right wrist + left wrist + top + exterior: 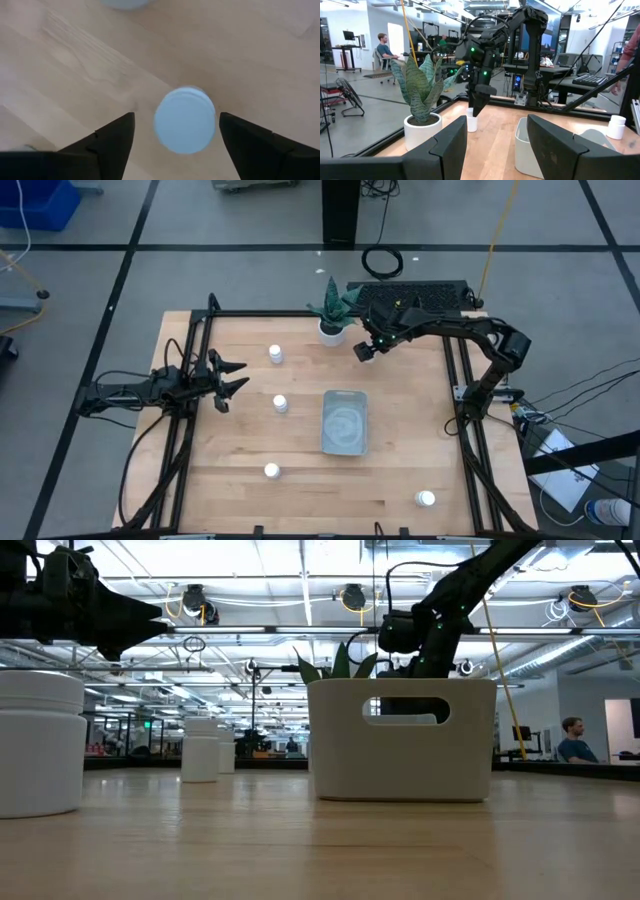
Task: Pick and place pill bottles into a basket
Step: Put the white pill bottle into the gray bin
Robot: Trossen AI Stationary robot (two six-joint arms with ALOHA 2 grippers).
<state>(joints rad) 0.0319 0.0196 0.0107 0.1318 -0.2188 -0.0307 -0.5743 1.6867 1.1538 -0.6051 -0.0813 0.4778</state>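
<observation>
Several small white pill bottles stand upright on the wooden table: one (275, 354) at the far left, one (280, 403) left of the basket, one (271, 471) near the front, one (426, 499) at the front right. The grey-blue basket (346, 422) sits mid-table. My right gripper (363, 350) is open, pointing down over a further bottle (185, 125) beside the plant pot; its fingers stand on either side of the white cap without touching it. My left gripper (236, 377) is open and empty at the table's left side.
A white pot with a green plant (332, 328) stands at the far edge, just left of my right gripper. A black frame (300, 313) runs round the table. A dark keyboard (420, 292) lies behind the far edge. People sit in the room beyond.
</observation>
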